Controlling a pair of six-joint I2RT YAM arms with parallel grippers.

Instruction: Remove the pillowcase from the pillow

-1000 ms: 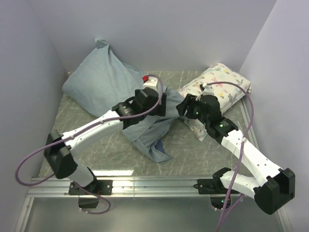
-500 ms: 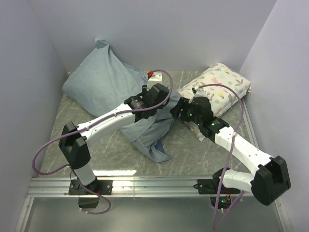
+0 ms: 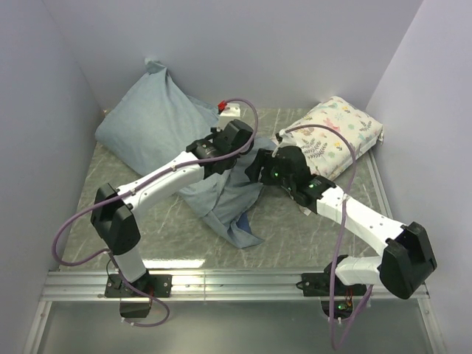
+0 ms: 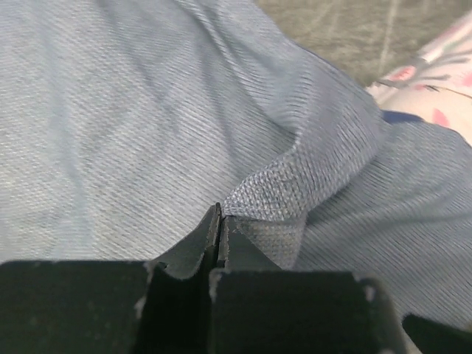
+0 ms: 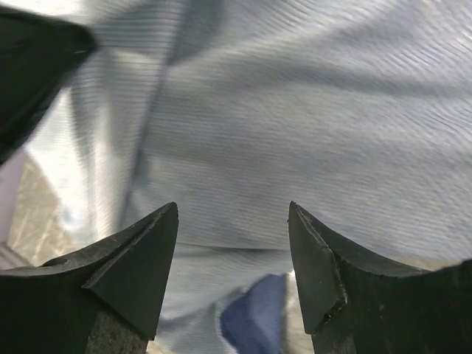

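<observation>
Fabric of the pillowcase (image 3: 151, 122), paler grey-blue side out, covers a plump bulge at the back left of the counter (image 3: 295, 228). I judge that the pillow is inside, since none of it shows. From the bulge the cloth runs diagonally toward the near middle, where a loose tail lies flat. The left pincer (image 4: 220, 221) stands about midway on this line, its jaws pressed together on a small raised fold, so the filled part lies behind and to the left of it. Just to its right, the right pincer (image 5: 233, 210) hangs over the same cloth, jaws wide and nothing between them. Farther right lies the printed pillow (image 3: 335, 133). Compared with one second ago, the left wrist has gone farther back, and the right pincer has come leftward from the printed pillow's edge to the cloth. The tail lies as before.
</observation>
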